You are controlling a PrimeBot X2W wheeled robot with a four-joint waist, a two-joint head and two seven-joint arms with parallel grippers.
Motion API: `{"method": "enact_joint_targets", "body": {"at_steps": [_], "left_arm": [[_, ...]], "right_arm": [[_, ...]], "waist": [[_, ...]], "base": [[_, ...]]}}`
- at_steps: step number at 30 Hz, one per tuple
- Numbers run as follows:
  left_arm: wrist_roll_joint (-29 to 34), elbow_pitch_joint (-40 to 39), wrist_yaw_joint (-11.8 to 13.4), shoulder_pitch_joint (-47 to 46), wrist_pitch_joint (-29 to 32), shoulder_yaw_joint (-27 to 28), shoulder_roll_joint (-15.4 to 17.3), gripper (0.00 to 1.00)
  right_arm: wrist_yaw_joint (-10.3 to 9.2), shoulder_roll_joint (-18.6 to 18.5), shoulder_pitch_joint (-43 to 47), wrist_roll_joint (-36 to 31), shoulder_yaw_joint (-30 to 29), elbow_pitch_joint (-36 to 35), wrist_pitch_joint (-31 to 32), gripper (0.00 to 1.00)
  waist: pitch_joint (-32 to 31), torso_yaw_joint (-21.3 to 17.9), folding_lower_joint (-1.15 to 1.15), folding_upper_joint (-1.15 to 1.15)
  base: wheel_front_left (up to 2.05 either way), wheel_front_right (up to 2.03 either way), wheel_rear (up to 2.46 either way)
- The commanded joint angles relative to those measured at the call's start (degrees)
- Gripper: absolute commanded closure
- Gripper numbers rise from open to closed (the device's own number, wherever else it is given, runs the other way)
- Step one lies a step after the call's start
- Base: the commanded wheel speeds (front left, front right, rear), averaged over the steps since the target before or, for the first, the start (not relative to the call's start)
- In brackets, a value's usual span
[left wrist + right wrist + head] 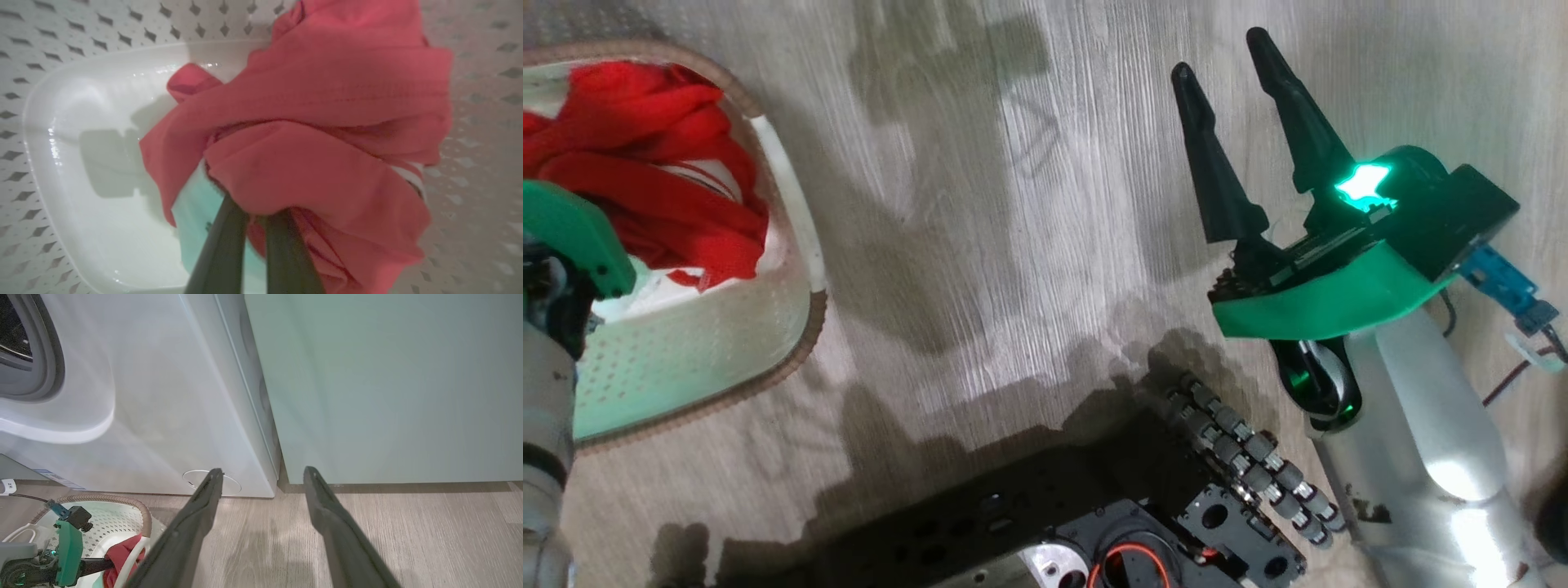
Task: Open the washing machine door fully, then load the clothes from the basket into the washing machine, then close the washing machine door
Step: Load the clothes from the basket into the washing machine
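The clothes (318, 122) are in the basket (686, 359), a bright red bundle heaped against its far wall, with a sliver of white stripe peeping out at four o'clock in the left wrist view. And the left gripper (258, 216) is on them! Its two dark fingers rise from six o'clock, pinched almost together, tips buried in a fold of red cloth. That's a closed grip on the fabric. Part of the bundle is touching the glossy white basket floor, which lies bare out to nine o'clock.

Over to the head view: the basket sits at nine o'clock on the pale wood floor (1013, 204), its brown woven rim curving round and a white handle on the right side. The left arm's green wrist plate hangs over the basket's edge.

The right gripper (1218, 53) is well apart from all this, up at two o'clock. Its fingers are spread wide with nothing between them, hovering over bare floor. The robot's dark base (1013, 523) shows at six o'clock.

From the right wrist, the washing machine (143, 416) stands white at ten o'clock, its grey-ringed porthole right in the corner. A small round flap (233, 486) sits low on its front. Just beside it, from twelve to three o'clock, is a pale green cabinet (388, 388), and the basket stands near the machine's foot at eight o'clock.
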Motion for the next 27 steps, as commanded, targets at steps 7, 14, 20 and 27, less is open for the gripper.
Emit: {"method": "enact_joint_targets", "body": {"at_steps": [7,14,20,27], "left_arm": [[1.34,-0.72,1.33,5.46,-9.2,-1.72,-0.98,1.0],[1.72,-2.65,2.84,8.47,-13.39,-2.33,-3.32,1.0],[2.12,-13.29,5.18,14.08,-14.3,-1.13,-5.43,1.0],[3.3,-29.24,7.75,22.4,-14.32,1.45,-6.73,1.0]], "right_arm": [[0.0,0.06,3.8,-1.73,-1.15,-0.39,-0.36,0.0],[0.0,0.06,5.62,-3.34,-2.71,0.56,-0.37,0.0],[0.0,0.06,8.45,-5.25,-5.39,1.31,-0.23,0.0],[0.0,0.06,11.18,-6.22,-7.88,0.34,1.39,0.0]], "waist": [[-6.71,3.89,0.0,0.0],[-12.56,6.69,0.0,0.0],[-19.61,9.86,0.0,0.0],[-25.68,12.41,0.0,0.0]], "base": [[0.0,0.0,0.0],[0.0,0.0,0.0],[0.0,0.0,0.0],[0.0,0.0,0.0]]}}
